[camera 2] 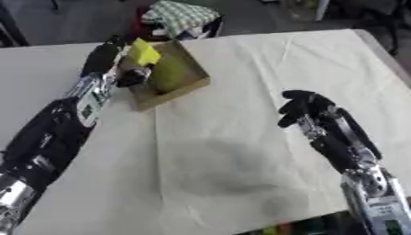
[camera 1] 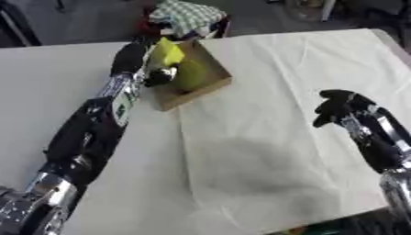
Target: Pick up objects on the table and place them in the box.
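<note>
Honestly, with my left hand (camera 1: 152, 64) pinching the yellow object (camera 1: 168, 52) over the box (camera 1: 210, 69) edge, releasing early drops it into the box.

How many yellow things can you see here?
2. A bright yellow object is held by the left hand over the box; a duller yellow-green one lies inside it. Others may be hidden.

One box (camera 1: 210, 73), two yellow objects (camera 1: 168, 53).
</note>
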{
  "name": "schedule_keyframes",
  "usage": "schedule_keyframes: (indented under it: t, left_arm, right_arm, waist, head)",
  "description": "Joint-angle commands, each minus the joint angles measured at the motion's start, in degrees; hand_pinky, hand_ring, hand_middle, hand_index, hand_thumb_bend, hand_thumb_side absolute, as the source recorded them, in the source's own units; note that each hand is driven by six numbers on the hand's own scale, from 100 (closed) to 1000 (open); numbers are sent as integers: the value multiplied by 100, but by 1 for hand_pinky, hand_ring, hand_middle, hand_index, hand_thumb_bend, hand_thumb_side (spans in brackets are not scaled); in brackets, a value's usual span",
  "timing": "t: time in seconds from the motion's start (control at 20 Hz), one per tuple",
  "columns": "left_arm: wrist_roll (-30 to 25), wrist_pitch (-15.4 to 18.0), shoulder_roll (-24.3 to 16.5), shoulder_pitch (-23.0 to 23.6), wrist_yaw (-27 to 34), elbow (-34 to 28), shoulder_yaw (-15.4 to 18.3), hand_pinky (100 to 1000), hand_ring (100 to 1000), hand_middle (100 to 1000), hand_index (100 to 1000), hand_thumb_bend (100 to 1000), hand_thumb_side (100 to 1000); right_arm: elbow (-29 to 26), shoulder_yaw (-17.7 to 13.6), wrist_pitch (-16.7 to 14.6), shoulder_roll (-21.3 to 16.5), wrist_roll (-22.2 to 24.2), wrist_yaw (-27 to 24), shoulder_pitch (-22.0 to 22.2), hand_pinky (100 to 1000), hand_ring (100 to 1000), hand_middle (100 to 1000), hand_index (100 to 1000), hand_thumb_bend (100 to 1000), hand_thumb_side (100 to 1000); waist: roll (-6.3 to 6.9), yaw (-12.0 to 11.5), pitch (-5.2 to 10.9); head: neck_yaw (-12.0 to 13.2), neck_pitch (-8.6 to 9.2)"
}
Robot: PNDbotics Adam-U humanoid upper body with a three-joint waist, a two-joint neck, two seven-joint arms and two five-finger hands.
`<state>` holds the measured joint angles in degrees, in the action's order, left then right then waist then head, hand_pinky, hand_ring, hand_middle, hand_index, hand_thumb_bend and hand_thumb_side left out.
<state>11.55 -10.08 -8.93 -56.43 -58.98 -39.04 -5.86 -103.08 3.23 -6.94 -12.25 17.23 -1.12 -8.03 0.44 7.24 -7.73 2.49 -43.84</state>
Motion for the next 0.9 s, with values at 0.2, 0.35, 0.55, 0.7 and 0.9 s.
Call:
schedule_keyframes:
  t: [0.2,0.35,0.55,0.7,0.9]
  left_arm:
    - [575,123,-164,-60,340,-321,91,762,838,950,1000,712,819]
    - [757,250,-281,5,839,-635,36,746,820,915,959,582,771]
    - [803,537,-676,275,1978,-1814,-171,730,799,866,908,291,622]
    - [640,709,-997,693,3079,-3049,-334,722,783,833,881,103,653]
    - [89,975,-1373,1556,4731,-4673,-307,697,742,779,845,100,716]
  right_arm:
    - [-53,-12,-11,-36,11,-42,-64,588,549,575,797,100,631]
    - [-53,-26,-11,-43,3,-32,-62,588,549,575,797,100,630]
    - [-51,-61,-10,-56,-29,-14,-57,588,549,575,797,100,630]
    - [-46,-80,-6,-64,-57,1,-59,588,549,575,797,100,631]
    - [-51,-100,-7,-71,-77,18,-64,588,549,575,797,100,630]
  waist:
    - [-7,-31,68]
    - [-6,-63,67]
    - [1,-134,62]
    - [15,-209,50]
    - [9,-297,32]
  head:
    - [-19,-28]
    - [-47,-28]
    - [-106,-28]
    - [-128,-22]
    - [-184,4]
